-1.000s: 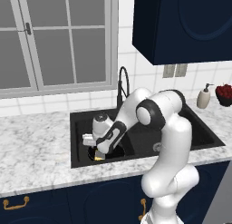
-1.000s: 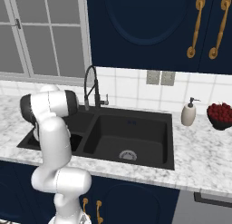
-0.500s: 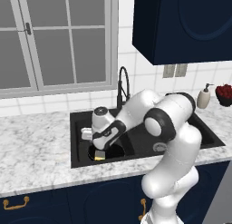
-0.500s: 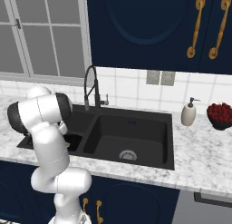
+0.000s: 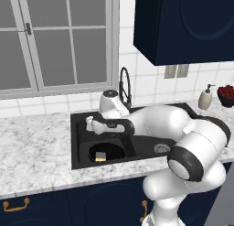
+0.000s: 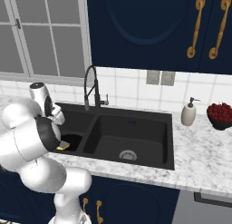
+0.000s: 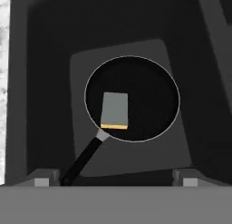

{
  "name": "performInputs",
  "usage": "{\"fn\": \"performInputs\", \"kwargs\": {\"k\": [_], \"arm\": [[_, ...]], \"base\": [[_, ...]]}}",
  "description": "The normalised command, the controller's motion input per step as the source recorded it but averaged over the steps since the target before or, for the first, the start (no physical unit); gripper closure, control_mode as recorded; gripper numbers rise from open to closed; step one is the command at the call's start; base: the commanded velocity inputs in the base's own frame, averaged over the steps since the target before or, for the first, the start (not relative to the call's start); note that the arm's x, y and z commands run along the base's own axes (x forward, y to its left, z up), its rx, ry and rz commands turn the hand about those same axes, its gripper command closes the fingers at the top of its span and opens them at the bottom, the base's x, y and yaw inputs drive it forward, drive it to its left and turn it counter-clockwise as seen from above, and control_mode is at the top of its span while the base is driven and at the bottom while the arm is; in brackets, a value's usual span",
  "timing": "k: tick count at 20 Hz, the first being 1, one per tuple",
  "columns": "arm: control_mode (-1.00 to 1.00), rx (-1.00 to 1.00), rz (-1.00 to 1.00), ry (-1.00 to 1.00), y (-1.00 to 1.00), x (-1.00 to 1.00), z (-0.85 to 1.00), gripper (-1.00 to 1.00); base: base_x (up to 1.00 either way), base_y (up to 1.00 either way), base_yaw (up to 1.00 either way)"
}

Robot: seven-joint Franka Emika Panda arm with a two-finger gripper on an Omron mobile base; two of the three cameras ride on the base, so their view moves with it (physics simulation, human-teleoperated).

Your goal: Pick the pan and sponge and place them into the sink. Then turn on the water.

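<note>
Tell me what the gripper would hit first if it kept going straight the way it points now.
Probably the pan lying in the sink, at or just beside the sponge resting inside it. The open gripper points down at them; depth is unclear.

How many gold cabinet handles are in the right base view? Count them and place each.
4: two long handles on the upper cabinet doors at top right, two small ones on the lower cabinets beside the robot's base. The arm may hide others.

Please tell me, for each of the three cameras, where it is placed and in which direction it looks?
Left base view: behind the arm's left, looking down at sink; arm rises lower right.
Right base view: behind its right, same sink; arm lower left.
Hand view: above pan, sponge; open gripper fingertips at bottom.
Shared: sink, pan, sponge.
</note>
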Motion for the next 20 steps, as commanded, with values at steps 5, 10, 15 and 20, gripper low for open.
{"fn": "performInputs", "kwargs": {"k": [5, 10, 15, 20], "arm": [[-1.00, 0.00, 0.22, 0.00, -0.53, -0.69, 0.61, -1.00], [-1.00, 0.00, 0.20, -0.06, -0.75, -0.51, 0.44, -1.00], [-1.00, 0.00, 0.14, -0.07, -0.77, -0.01, 0.53, -1.00], [-1.00, 0.01, 0.12, -0.14, -0.93, 0.04, 0.27, -1.00]], "base": [[0.00, 0.00, 0.00], [0.00, 0.00, 0.00], [0.00, 0.00, 0.00], [0.00, 0.00, 0.00]]}}
